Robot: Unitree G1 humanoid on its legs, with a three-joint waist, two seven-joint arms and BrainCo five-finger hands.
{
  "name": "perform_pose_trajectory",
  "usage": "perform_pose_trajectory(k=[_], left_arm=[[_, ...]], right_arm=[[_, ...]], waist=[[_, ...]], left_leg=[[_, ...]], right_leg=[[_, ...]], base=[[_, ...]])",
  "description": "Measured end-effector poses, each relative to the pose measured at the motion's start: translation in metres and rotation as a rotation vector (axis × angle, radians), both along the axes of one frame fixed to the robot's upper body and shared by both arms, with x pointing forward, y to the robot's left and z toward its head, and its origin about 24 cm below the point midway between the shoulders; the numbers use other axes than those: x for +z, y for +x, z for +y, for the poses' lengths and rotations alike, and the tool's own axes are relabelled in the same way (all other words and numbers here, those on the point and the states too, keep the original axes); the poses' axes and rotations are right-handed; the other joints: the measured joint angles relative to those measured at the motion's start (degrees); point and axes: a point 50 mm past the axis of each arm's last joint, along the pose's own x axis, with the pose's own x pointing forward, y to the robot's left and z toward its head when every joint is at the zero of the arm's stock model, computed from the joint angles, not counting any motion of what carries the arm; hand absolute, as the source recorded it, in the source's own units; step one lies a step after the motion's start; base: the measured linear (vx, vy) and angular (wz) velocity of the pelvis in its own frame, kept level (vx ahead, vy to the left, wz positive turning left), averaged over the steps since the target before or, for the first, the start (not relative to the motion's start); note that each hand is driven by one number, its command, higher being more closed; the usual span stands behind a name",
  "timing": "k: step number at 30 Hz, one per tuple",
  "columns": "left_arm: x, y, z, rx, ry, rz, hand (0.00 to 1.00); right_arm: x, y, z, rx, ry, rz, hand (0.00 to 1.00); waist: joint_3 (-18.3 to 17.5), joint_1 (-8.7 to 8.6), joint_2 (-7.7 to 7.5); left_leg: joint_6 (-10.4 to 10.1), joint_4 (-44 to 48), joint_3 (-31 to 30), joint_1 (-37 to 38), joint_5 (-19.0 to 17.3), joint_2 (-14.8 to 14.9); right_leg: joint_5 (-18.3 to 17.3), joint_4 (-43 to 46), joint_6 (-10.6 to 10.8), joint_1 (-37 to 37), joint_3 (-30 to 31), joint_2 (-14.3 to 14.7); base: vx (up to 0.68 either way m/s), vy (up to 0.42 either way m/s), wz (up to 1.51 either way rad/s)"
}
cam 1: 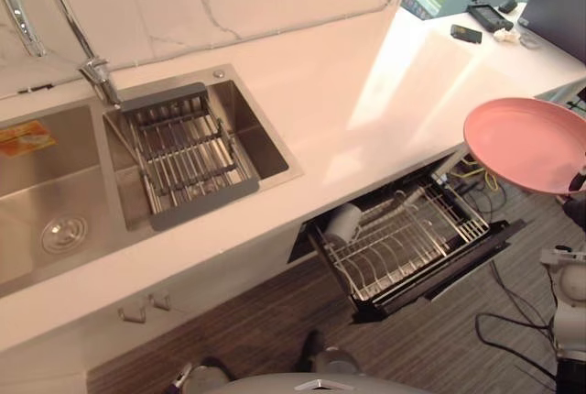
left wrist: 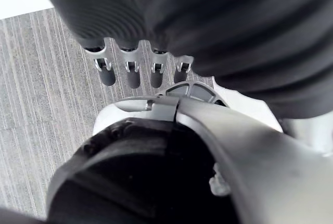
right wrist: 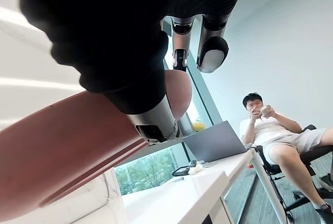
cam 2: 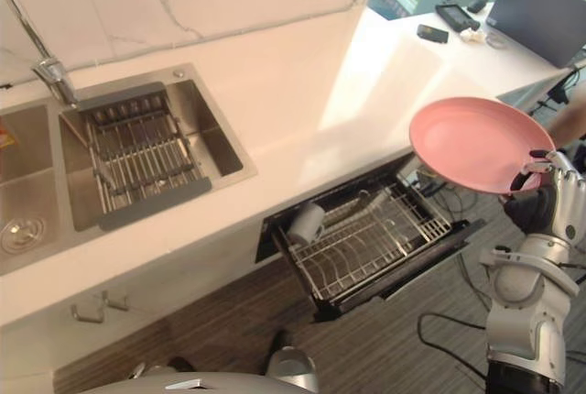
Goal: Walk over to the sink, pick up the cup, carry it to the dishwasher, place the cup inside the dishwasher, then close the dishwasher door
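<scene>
One pink plate (cam 2: pixel 472 142) in right hand (cam 2: pixel 560 194), one cup (cam 2: pixel 307 222) — in dishwasher (cam 2: pixel 401 271)

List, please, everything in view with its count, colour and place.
plate: one, pink, held right of the dishwasher
cup: one, white, lying in the dishwasher
dishwasher: one, dark, open under the counter
sink: one, steel, two basins in the counter
draining rack: one, grey, in the right basin
laptop: one, grey, far counter end
person: one, white top, seated near the laptop
right hand: one, silver, curled on the plate's rim
left hand: one, silver, fingers straight, over the floor
</scene>
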Motion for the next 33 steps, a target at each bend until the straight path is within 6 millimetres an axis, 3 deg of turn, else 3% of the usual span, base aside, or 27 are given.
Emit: perform_pose_trajectory(k=[5,20,25,33], left_arm=[[0.001,0.004,0.000,-0.007,0.000,-0.016,0.00],[0.002,0.016,-0.002,-0.027,-0.008,-0.044,0.00],[0.003,0.022,-0.003,-0.035,-0.013,-0.054,0.00],[0.004,0.031,-0.005,-0.048,-0.019,-0.076,0.00]], right_arm=[[-0.014,-0.009,-0.003,-0.034,0.057,0.015,1.00],[-0.082,-0.036,-0.002,-0.185,0.297,0.117,1.00],[-0.107,-0.035,0.001,-0.200,0.356,0.208,1.00],[-0.116,-0.013,0.011,-0.165,0.401,0.241,1.00]], waist=[[1.2,-0.33,0.43],[4.2,-0.32,1.28],[5.6,0.04,1.85],[7.1,0.63,2.85]], left_leg=[[0.2,-1.0,0.1,0.0,0.0,-1.2],[0.8,-1.8,0.0,-0.2,-0.4,-3.1],[1.2,-1.8,-1.3,-1.2,-0.6,-3.7],[1.8,-1.6,-4.1,-3.1,-0.1,-5.2]], right_leg=[[0.3,0.0,0.4,-0.3,0.1,-0.7],[0.3,1.4,1.1,-1.6,0.3,-2.5],[-0.1,2.8,1.4,-2.5,-0.1,-3.4],[-0.2,4.2,1.6,-4.2,-0.5,-4.7]], base=[[-0.03,0.078,0.01],[-0.04,0.070,-0.01],[-0.06,0.070,0.11],[-0.04,0.057,0.06]])
